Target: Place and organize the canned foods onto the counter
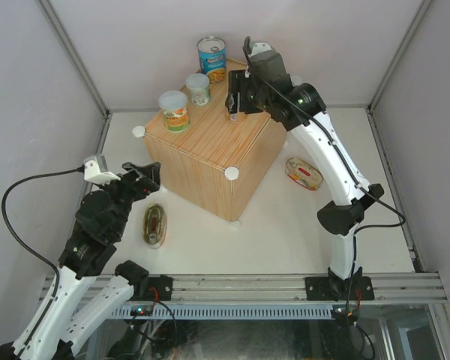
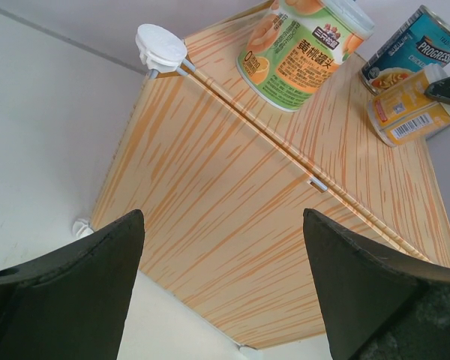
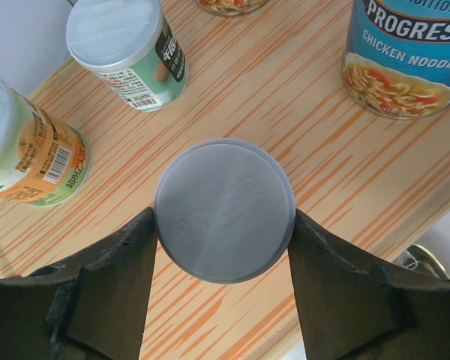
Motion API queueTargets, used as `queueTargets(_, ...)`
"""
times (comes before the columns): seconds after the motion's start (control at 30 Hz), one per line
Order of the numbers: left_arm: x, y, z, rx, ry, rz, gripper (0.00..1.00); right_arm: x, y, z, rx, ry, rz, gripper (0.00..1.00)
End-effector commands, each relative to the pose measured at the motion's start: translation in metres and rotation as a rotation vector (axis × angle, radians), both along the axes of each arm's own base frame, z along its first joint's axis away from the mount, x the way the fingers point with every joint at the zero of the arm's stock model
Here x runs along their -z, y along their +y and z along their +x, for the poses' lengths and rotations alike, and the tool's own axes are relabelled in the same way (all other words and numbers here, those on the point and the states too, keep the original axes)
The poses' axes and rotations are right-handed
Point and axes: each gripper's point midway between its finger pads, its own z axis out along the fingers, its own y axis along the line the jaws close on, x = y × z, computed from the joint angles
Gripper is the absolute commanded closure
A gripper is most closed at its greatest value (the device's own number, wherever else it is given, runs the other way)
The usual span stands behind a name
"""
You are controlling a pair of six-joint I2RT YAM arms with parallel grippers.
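Right tool [image 3: 221, 219] — clasping pale-lidded can [image 3: 223, 202], on counter [image 3: 307, 112]

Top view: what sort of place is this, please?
Probably a robot test cell, not a real kitchen: bare white walls in a metal frame, two arms bolted to a rail, and a wood-grain box as counter.

Counter [image 1: 210, 150]: light wood-grain, matt, smooth; corner knob [image 2: 161, 46] white plastic. Blue-labelled can [image 3: 405, 52]: metal w/ glossy label. Pale-lidded can [image 3: 223, 210]: frosted plastic lid, matt, faint embossing. Oval tin [image 1: 154, 225]: glossy top.
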Motion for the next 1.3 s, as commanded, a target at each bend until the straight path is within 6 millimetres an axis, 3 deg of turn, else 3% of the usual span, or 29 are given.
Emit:
queueTargets(0.0,-0.033,-0.001,-0.001,0.017,-0.079,-0.015,0.1,-0.041,0.004,0.01,-0.008,-0.125,0.079,0.7)
queueTargets(0.27,-0.032,-0.005,0.002,0.029,-0.076,-0.005,0.1,-0.027,0.008,0.015,-0.014,-0.094,0.061,0.65)
queueTargets(0.63,-0.029,-0.007,0.006,0.03,-0.068,0.003,0.1,-0.016,0.013,0.019,-0.035,-0.076,0.052,0.43)
queueTargets(0.87,-0.025,-0.007,0.007,0.029,-0.061,0.009,0.1,-0.01,0.017,0.022,-0.043,-0.069,0.05,0.22)
queueTargets(1.03,-0.026,-0.007,0.007,0.029,-0.063,0.008,0.1,-0.009,0.017,0.023,-0.043,-0.066,0.056,0.19)
queueTargets(1.27,-0.031,-0.007,0.006,0.03,-0.072,0.008,0.1,-0.028,0.011,0.019,-0.031,-0.11,0.073,0.17)
